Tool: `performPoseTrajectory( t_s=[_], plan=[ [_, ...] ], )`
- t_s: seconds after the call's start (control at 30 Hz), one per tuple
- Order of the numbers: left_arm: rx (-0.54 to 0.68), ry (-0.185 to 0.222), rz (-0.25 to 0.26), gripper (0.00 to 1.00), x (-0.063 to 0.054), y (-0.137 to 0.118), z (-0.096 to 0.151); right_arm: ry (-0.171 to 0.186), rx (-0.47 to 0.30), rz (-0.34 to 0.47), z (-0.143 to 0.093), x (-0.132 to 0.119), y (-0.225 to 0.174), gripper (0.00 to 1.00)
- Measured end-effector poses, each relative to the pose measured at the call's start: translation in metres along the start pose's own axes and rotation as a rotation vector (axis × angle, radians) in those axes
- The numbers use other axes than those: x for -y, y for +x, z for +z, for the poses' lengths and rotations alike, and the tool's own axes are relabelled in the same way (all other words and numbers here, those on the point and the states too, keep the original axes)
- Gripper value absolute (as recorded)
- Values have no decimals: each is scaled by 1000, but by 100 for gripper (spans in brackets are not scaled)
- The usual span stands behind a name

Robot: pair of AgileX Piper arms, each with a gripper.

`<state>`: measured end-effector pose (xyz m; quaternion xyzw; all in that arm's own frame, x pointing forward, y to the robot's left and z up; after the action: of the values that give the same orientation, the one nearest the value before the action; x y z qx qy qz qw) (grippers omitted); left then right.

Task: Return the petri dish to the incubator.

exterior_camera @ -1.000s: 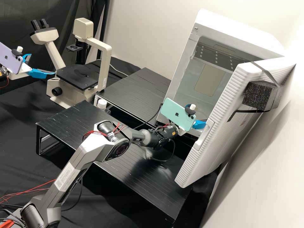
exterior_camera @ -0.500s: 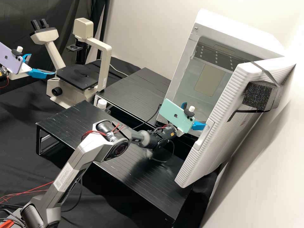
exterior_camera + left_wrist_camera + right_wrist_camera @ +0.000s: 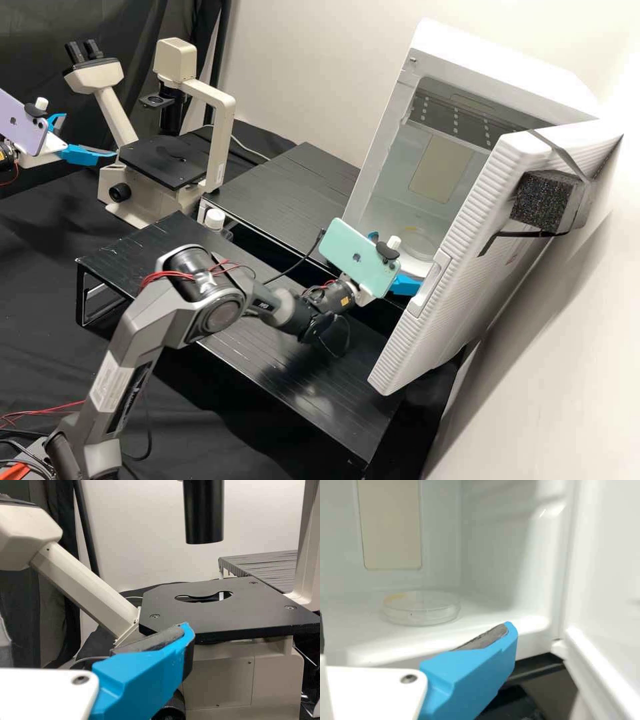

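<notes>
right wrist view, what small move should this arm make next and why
Probably draw the white, blue-fingered right gripper farther back, clear of the ribbed white door. The clear round petri dish rests flat inside the white incubator, apart from the spread fingers, and the door stands open with the gripper beside it.
</notes>
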<state>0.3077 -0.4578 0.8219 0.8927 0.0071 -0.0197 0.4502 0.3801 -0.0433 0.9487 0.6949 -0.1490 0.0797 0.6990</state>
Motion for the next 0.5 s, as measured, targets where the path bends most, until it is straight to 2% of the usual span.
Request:
performPoseTrajectory(
  t_s=[0.3,0.5],
  plan=[
    [0,0,0,100,0,0,0,2,-115,139,-16,-21,-83,100],
    [0,0,0,100,0,0,0,39,-85,128,-22,-12,-130,100]
  ],
)
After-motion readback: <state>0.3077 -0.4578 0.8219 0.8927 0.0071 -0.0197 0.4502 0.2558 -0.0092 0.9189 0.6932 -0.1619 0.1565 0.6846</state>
